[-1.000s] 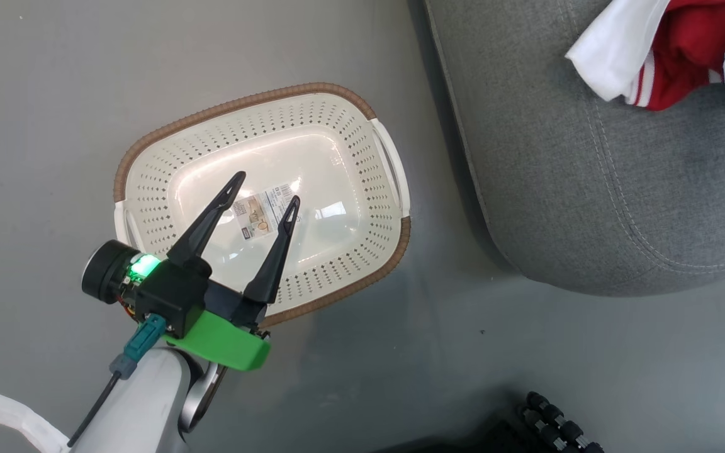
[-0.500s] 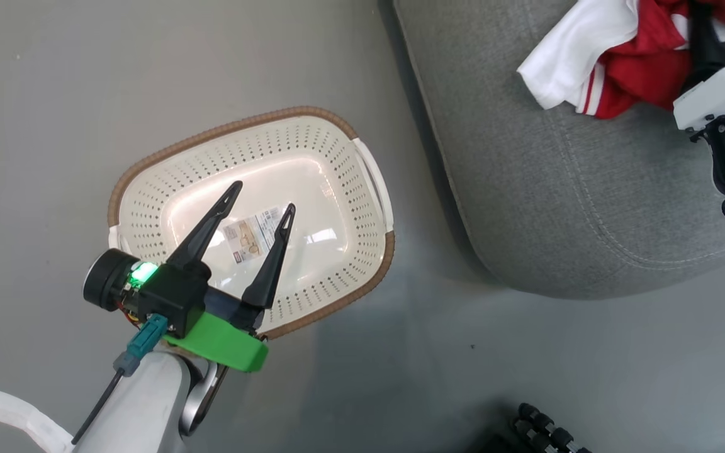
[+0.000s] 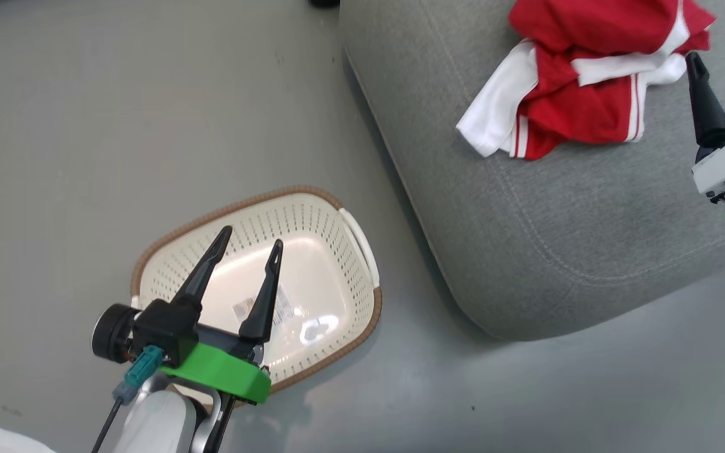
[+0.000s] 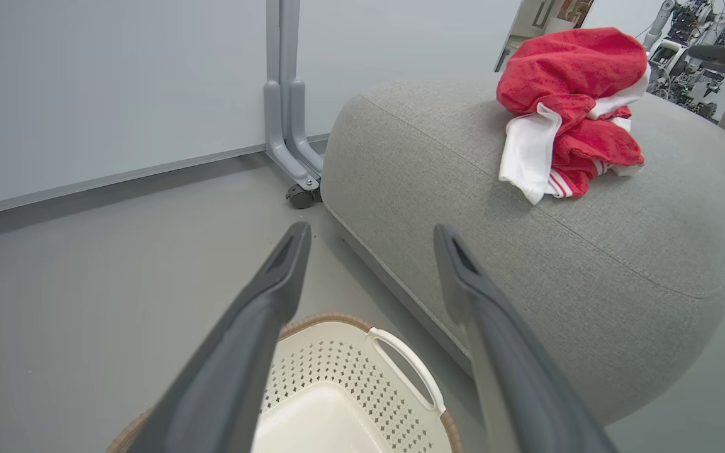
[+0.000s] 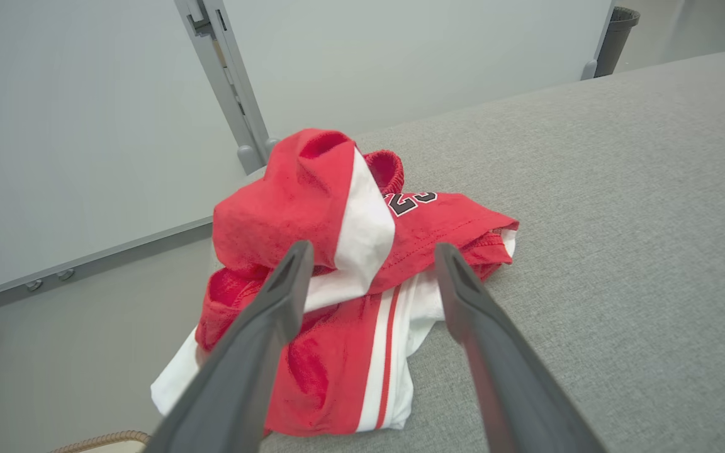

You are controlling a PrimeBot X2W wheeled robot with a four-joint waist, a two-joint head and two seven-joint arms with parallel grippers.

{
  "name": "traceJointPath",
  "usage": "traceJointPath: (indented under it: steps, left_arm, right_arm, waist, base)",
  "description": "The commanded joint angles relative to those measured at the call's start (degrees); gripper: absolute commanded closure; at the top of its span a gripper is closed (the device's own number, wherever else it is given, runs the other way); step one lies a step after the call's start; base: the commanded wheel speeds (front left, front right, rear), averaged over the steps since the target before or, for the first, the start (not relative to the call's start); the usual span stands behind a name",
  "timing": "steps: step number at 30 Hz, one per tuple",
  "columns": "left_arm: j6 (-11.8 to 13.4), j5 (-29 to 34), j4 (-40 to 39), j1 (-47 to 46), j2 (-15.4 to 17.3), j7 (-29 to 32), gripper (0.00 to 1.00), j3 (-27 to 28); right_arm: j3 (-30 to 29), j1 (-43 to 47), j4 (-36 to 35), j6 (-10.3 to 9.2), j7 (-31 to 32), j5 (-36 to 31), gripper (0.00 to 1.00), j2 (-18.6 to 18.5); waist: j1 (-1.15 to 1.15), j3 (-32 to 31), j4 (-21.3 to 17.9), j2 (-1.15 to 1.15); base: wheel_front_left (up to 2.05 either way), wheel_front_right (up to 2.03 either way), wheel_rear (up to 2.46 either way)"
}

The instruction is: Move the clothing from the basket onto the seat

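clothing (image 3: 579, 94) lies as one crumpled red heap with white panels and thin stripes on the grey seat (image 3: 557, 239), long axis across the head view, white end toward the one basket (image 3: 337, 251). garment count unclear. left pincer (image 3: 251, 236) spread wide over the basket; right pincer (image 3: 715, 58) spread wide beside the heap, both empty.

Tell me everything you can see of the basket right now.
The basket is cream-white perforated plastic, a rounded rectangle with a brown woven-look rim and white side handles. It stands upright on the grey floor, beside the seat with a gap between. Inside lies only a label on the glossy bottom. The left gripper, fingers open, hangs above it.
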Motion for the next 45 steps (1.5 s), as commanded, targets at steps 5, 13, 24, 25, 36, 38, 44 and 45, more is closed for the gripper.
traceJointPath:
  steps: [5, 13, 24, 25, 36, 38, 44, 45]
  left_arm:
    - [-0.12, -0.83, -0.43, 3.97, -1.83, -0.01, 0.00, 3.77]
    - [-0.11, -0.94, -1.63, 9.18, -4.11, 0.00, 0.00, 9.11]
    - [-0.11, -1.65, -2.53, 13.02, -5.86, -0.01, 0.00, 12.85]
    - [-0.11, -1.79, -2.54, 13.41, -6.01, 0.00, 0.00, 12.94]
    - [-0.05, -1.06, -1.90, 16.06, -6.54, 0.00, 0.00, 15.15]
    - [-0.05, -0.93, -1.81, 16.42, -6.58, -0.01, 0.00, 15.77]
    - [-0.05, -1.24, -1.38, 17.05, -6.60, -0.01, 0.00, 16.61]
    - [-0.05, -1.18, -1.32, 17.12, -6.61, 0.00, 0.00, 16.57]
  right_arm:
    - [-4.90, 6.37, -10.43, -0.06, -0.02, -3.19, 0.00, -1.17]
    - [-12.60, 17.35, -27.41, -0.05, -0.02, -7.84, 0.00, 3.43]
    - [-16.52, 32.45, -37.92, -0.04, -0.02, -14.92, 0.00, 12.48]
    - [-16.60, 33.64, -37.86, -0.04, -0.02, -15.31, 0.00, 13.29]
    - [-18.98, 41.80, -36.40, -0.03, -0.02, -24.42, 0.00, 21.22]
    - [-19.80, 42.65, -36.40, -0.04, -0.01, -25.43, 0.00, 22.83]
    - [-18.56, 43.93, -35.82, -0.04, -0.01, -28.24, 0.00, 24.67]
    - [-18.74, 43.91, -35.77, -0.04, -0.01, -28.08, 0.00, 24.93]
  waist:
    - [0.00, -11.74, -2.05, 0.00]
    - [0.00, -18.09, -0.82, 0.00]
    - [0.00, -22.69, 6.09, 0.00]
    - [0.00, -23.04, 6.87, 0.00]
    - [0.00, -25.95, 15.39, 0.00]
    - [0.00, -26.15, 16.58, 0.00]
    - [0.00, -26.28, 18.89, 0.00]
    - [0.00, -26.25, 19.08, 0.00]
  base:
    - [0.00, 0.00, 0.00]
    - [0.00, 0.00, 0.00]
    - [0.00, 0.00, 0.00]
    - [0.00, 0.00, 0.00]
    - [0.00, 0.00, 0.00]
    - [0.00, 0.00, 0.00]
    - [0.00, 0.00, 0.00]
    - [0.00, 0.00, 0.00]
